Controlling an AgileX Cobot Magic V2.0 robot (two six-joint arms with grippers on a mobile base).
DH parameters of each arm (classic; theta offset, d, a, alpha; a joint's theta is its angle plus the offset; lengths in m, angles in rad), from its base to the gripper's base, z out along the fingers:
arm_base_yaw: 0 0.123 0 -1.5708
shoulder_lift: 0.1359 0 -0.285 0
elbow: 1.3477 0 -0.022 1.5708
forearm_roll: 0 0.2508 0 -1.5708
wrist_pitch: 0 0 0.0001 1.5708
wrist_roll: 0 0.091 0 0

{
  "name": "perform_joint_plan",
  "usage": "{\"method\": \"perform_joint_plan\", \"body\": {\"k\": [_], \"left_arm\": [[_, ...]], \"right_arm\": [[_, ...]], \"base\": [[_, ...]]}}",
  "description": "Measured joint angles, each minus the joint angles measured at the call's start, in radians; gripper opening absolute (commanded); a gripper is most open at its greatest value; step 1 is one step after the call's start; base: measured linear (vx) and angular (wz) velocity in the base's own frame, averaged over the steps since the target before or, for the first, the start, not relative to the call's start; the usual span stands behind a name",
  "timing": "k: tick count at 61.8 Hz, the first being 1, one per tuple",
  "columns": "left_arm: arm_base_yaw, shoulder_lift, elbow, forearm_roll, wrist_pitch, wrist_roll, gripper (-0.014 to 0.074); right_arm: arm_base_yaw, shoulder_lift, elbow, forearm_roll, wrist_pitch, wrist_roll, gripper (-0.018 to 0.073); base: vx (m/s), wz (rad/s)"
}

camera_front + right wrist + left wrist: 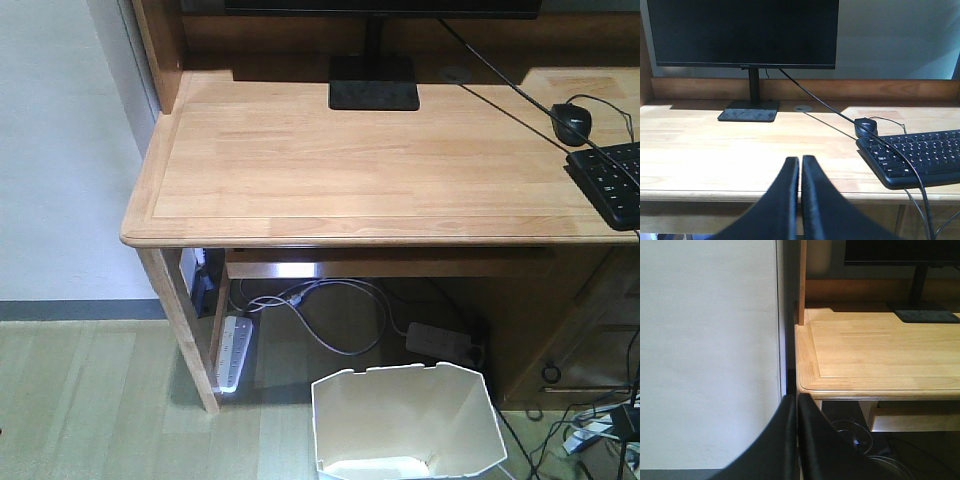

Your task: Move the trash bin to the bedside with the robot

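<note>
One faceted plastic trash bin, wooden desk

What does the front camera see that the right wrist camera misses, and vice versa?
Only the front view: the trash bin on the floor by the desk, plus a white power strip. Only the right wrist view: the right gripper, closed, and most of the monitor screen. Both: the desk top, monitor stand, mouse and keyboard.
</note>
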Motion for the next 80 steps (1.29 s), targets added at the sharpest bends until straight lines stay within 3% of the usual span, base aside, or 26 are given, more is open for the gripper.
{"method": "perform_joint_plan", "body": {"k": [68, 80], "left_arm": [[0.0, 0.0, 0.0, 0.0, 0.001, 0.0, -0.0006], [0.0, 0.0, 0.0, 0.0, 0.001, 0.0, -0.0006]], "right_arm": [[0.0, 0.0, 0.0, -0.006, 0.0, 0.0, -0.0011], [0.0, 0.0, 0.0, -0.006, -0.081, 0.01, -0.0011]], "base": [[0.0, 0.0], [0.0, 0.0]]}}
